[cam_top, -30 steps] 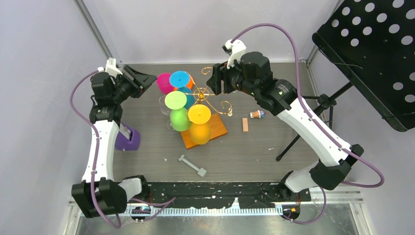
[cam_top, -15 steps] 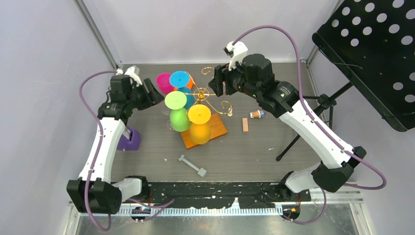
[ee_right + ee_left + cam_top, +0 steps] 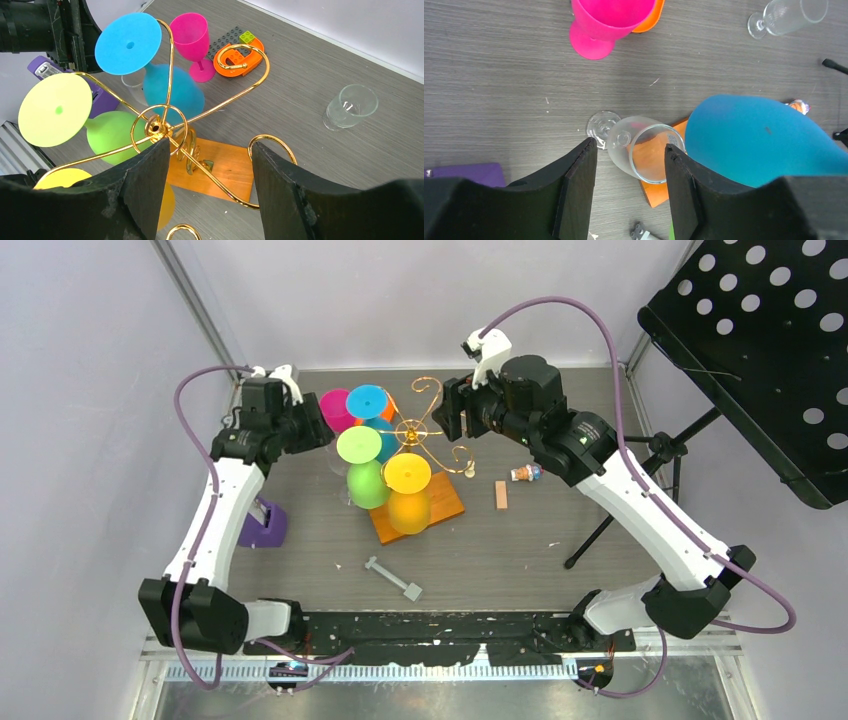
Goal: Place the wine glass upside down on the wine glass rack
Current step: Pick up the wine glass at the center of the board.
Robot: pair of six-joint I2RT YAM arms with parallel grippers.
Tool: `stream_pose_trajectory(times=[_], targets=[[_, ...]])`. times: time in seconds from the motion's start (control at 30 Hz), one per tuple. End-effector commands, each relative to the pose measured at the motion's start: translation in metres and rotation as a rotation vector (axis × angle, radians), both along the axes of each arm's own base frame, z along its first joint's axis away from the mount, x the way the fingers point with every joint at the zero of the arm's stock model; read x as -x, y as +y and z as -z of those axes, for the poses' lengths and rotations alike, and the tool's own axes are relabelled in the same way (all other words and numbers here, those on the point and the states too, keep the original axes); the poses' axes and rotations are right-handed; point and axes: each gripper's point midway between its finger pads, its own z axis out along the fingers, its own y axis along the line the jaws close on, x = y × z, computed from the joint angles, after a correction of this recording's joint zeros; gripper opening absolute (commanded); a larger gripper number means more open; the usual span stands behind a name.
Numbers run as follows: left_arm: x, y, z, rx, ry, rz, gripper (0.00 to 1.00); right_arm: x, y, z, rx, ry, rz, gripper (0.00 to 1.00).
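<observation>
While both arms hang over the far half of the table [image 3: 520, 540], the glass count comes to six: three coloured on the wire, one coloured on the table and two clear on the table.

Wine glass rack [image 3: 157, 127]: one. Gold wire, scrolled arms spreading from a central hub, on an orange wooden base [image 3: 225, 172]. Hung on it foot up and bowl down are a blue glass [image 3: 127, 44], a lime glass [image 3: 52, 110] and a yellow glass [image 3: 407, 473].

Pink glass [image 3: 190, 35]: one, upright on the table beyond the rack, just beside an orange curved piece [image 3: 239, 59] carrying small bricks.

Clear wine glass [image 3: 639, 150]: on the table at the left edge of the orange base, next to the blue bowl, not on the rack. It seems to stand on its foot, rim up, but the slanted wrist view leaves that unsure. Second clear glass [image 3: 350, 105]: on the table, well apart from the rack on its right.

Left gripper [image 3: 629, 146]: jaws spread wide above the clear wine glass, which shows between the two fingers [image 3: 579, 190]. The fingers are still well above the table, and no contact is visible.

Right gripper [image 3: 209, 146]: jaws spread wide, holding nothing, above the rack.

Others, one each:
- purple object [image 3: 262, 525] by the left arm
- grey brick piece [image 3: 393, 578] toward the near edge
- small wooden block [image 3: 500, 495] and a small colourful item [image 3: 524, 473], right of the base
- black perforated stand [image 3: 760, 340], off the table at right
</observation>
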Motion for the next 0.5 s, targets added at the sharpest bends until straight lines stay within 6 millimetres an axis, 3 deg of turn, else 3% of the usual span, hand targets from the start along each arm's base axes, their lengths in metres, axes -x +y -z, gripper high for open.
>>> stream_pose_trajectory(times=[0.0,0.47], targets=[[-0.001,-0.002,-0.008,-0.071,-0.025,0.021,0.5,0.0,-0.006,-0.02,-0.028,-0.064,0.013,0.67],[-0.015,0.012,0.003,-0.242,0.041,-0.016,0.44,-0.001,-0.007,-0.019,-0.018,-0.069,0.015,0.68]])
